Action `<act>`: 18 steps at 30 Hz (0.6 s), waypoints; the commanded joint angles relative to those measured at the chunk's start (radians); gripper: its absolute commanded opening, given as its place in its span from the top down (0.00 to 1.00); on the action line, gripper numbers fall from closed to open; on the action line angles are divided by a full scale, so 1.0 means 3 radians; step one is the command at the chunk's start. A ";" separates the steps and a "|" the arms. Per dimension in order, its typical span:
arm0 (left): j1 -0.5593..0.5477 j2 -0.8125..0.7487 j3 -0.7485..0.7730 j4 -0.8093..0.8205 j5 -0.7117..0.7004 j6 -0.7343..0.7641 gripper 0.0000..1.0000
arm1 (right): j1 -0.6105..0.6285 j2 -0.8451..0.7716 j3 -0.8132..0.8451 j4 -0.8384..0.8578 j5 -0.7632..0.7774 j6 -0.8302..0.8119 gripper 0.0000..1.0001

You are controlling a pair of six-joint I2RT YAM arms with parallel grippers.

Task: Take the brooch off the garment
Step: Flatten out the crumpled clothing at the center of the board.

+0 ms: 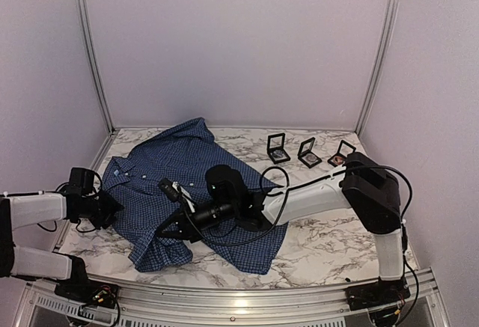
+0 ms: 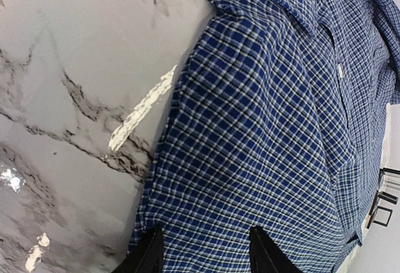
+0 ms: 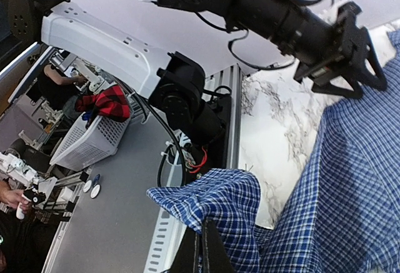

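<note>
The garment [image 1: 161, 185], a dark blue checked shirt, lies spread on the marble table [image 1: 322, 237]. My left gripper [image 1: 105, 209] sits at its left sleeve. In the left wrist view the two black fingers [image 2: 150, 254] stand apart with checked fabric [image 2: 262, 135] filling the gap between them. My right arm reaches across the shirt, and its gripper [image 1: 166, 230] is shut on the shirt's lower left corner. In the right wrist view that corner [image 3: 219, 198] hangs lifted over the closed fingers [image 3: 201, 251]. The brooch is hidden in every view.
Three small black frame boxes [image 1: 278, 147], [image 1: 308, 153], [image 1: 342, 153] stand at the back right. The metal front rail [image 1: 224, 304] runs along the near edge. Off the table, a white basket [image 3: 94, 138] holds red cloth.
</note>
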 commanded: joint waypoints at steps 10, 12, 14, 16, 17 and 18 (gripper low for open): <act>0.0440 0.0088 0.0230 -0.0516 -0.0824 0.0131 0.52 | -0.0126 -0.0380 -0.0711 -0.0516 0.0456 -0.0458 0.77; 0.0497 0.0092 0.0272 -0.0555 -0.0889 0.0201 0.52 | -0.0126 -0.0473 -0.0772 -0.0633 0.0584 -0.0492 0.73; 0.0519 0.0087 0.0344 -0.0602 -0.0963 0.0270 0.53 | -0.0125 -0.0609 -0.0825 -0.0754 0.0767 -0.0523 0.67; 0.0544 0.0080 0.0440 -0.0651 -0.1040 0.0339 0.53 | -0.0125 -0.0744 -0.0918 -0.0834 0.1072 -0.0523 0.61; 0.0570 0.0081 0.0467 -0.0669 -0.1061 0.0368 0.53 | -0.0130 -0.0804 -0.0950 -0.0939 0.1291 -0.0501 0.59; 0.0604 0.0087 0.0504 -0.0681 -0.1068 0.0400 0.53 | -0.0142 -0.0850 -0.0970 -0.1055 0.1471 -0.0493 0.58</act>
